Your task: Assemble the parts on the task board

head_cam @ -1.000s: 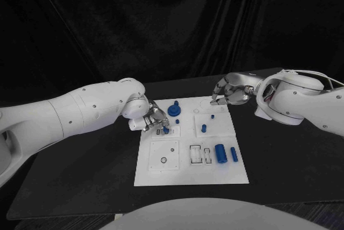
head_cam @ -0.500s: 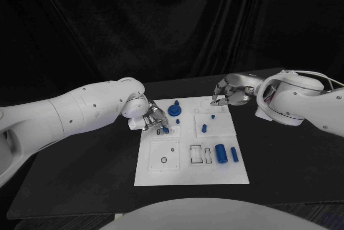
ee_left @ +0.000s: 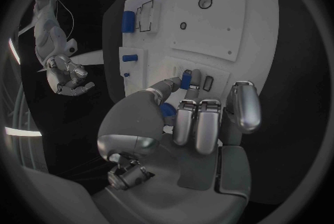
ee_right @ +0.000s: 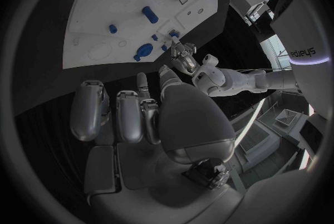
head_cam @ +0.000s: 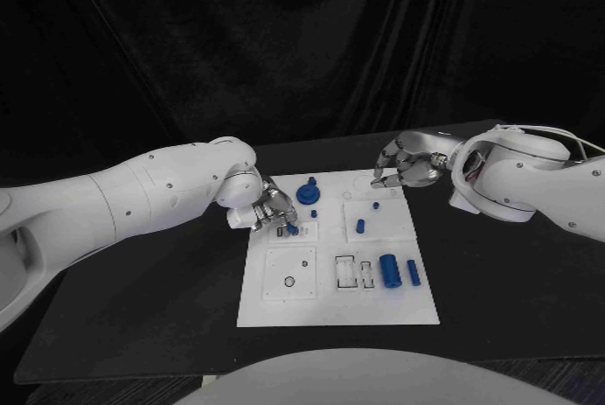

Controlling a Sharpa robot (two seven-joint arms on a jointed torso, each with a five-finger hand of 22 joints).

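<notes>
Head view: blue cylinder (head_cam: 390,270) lies flat, long axis front-to-back.

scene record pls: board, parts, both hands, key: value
board: white task board mid-table
parts: round blue part at far edge; large blue cylinder and slim one at the board's right side
left hand: left hand at board's left edge, fingertips at a small blue part; grip unclear
right hand: right hand over far right corner, fingers curled, nothing visibly held

One task board (head_cam: 338,310), two hands.
</notes>
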